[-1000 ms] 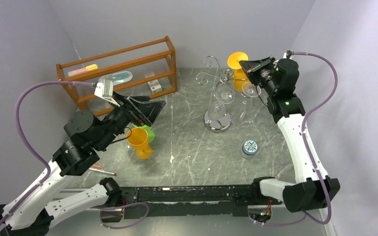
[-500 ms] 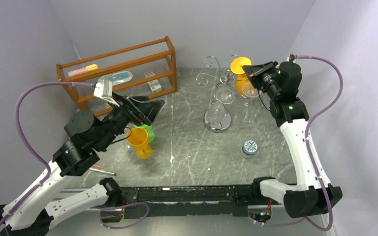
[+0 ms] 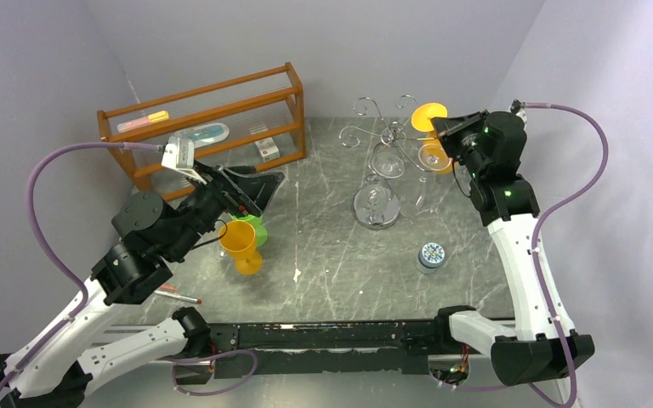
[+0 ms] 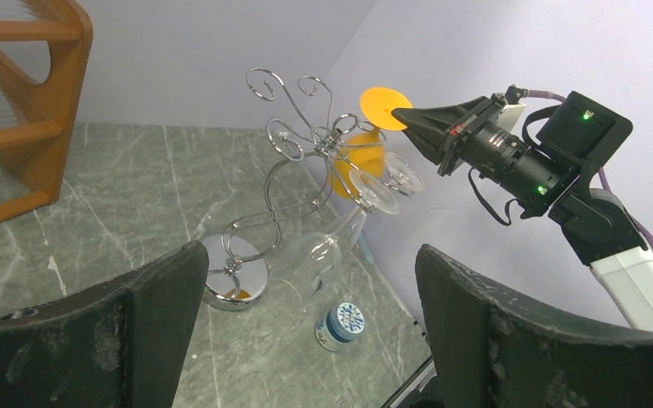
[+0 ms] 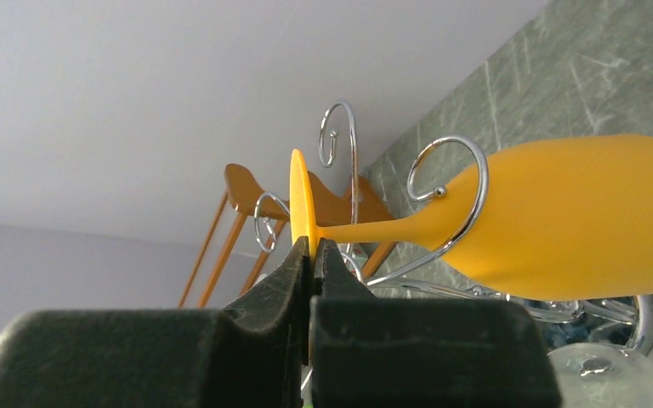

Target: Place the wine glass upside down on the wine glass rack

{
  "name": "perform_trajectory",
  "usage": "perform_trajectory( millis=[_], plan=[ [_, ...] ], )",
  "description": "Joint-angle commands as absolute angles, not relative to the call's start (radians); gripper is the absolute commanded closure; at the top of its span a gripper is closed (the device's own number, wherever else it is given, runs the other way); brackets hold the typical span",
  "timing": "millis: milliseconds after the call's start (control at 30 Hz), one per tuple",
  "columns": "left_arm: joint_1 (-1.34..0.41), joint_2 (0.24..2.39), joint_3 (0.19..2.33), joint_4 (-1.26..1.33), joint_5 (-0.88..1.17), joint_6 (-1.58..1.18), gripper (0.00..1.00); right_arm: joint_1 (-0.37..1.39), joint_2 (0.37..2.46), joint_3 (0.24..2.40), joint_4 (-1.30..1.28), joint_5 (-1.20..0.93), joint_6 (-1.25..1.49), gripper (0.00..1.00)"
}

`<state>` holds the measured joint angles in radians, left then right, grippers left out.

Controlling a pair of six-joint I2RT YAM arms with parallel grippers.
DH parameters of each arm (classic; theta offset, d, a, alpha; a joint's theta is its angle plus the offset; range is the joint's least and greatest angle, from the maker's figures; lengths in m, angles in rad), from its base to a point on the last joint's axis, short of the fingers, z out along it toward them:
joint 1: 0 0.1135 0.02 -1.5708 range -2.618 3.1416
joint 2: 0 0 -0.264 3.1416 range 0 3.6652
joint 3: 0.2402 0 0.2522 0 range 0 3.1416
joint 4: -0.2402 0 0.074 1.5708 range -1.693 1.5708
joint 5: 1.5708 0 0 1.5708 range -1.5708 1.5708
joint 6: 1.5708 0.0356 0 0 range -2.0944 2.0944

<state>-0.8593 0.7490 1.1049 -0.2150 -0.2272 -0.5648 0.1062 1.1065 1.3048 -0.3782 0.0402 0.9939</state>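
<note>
My right gripper [image 3: 439, 127] is shut on the flat foot [image 5: 299, 195] of an orange wine glass [image 5: 578, 221] and holds it upside down, bowl hanging low. It is at the right side of the chrome wine glass rack [image 3: 366, 109]. A curled rack arm [image 5: 463, 191] wraps round the glass where stem meets bowl. Clear glasses [image 3: 388, 161] hang on the rack above its round shiny base [image 3: 364, 214]. The left wrist view shows the rack [image 4: 293, 140], the orange glass [image 4: 350, 166] and the right gripper [image 4: 406, 121]. My left gripper [image 3: 251, 191] is open with nothing in it, well left of the rack.
A second orange glass [image 3: 240, 245] stands by a green object [image 3: 258, 228] under the left gripper. A blue-lidded jar [image 3: 431, 255] sits near the rack base. The wooden shelf [image 3: 212, 119] is at the back left. A pen [image 3: 178, 297] lies near the front left.
The right gripper has carried the orange glass rightward and slightly down along the rack's right side. The left arm has not moved.
</note>
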Motion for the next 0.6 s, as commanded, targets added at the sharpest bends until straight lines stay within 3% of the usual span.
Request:
perform_trajectory(
  millis=[0,567],
  plan=[
    [-0.862,0.749,1.097,-0.222,-0.239,-0.561,0.05,0.104,1.075,1.304,-0.361,0.118,0.966,1.00],
    [-0.862,0.749,1.100,-0.230,-0.238,-0.555,0.05,0.100,1.067,1.234,-0.215,0.205,0.922,1.00]
  ],
)
